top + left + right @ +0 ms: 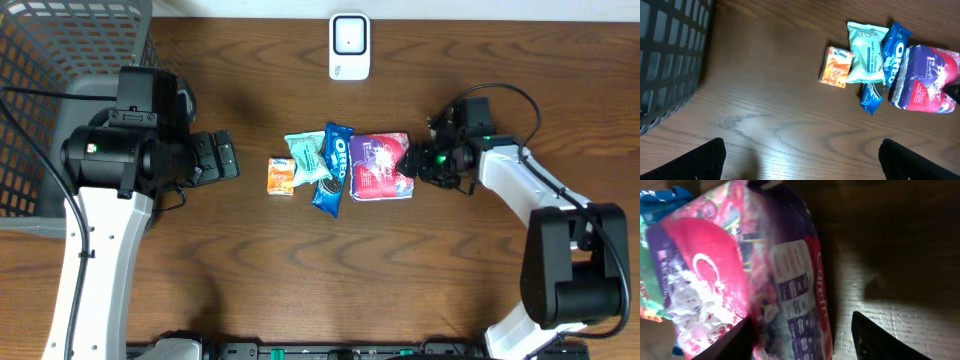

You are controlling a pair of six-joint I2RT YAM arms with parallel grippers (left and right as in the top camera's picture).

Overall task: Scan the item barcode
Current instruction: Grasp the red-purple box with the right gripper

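Note:
The item, a purple and pink soft package [378, 165], lies at the right end of a row of packs mid-table and also shows in the left wrist view [925, 82]. My right gripper [416, 166] straddles its right edge. In the right wrist view the package [790, 275] fills the gap of the right gripper [802, 330]: the left finger [737, 340] touches the wrapper, while the right finger [875, 340] stands off it with bare table between. No barcode shows clearly. My left gripper [226, 155] hangs open over bare wood [801, 157], left of the packs.
A white scanner [349, 45] stands at the table's back edge. A blue Oreo pack [332, 168], a teal pack [307, 154] and a small orange pack [281, 175] lie beside the package. A grey mesh basket [40, 100] fills the back left corner.

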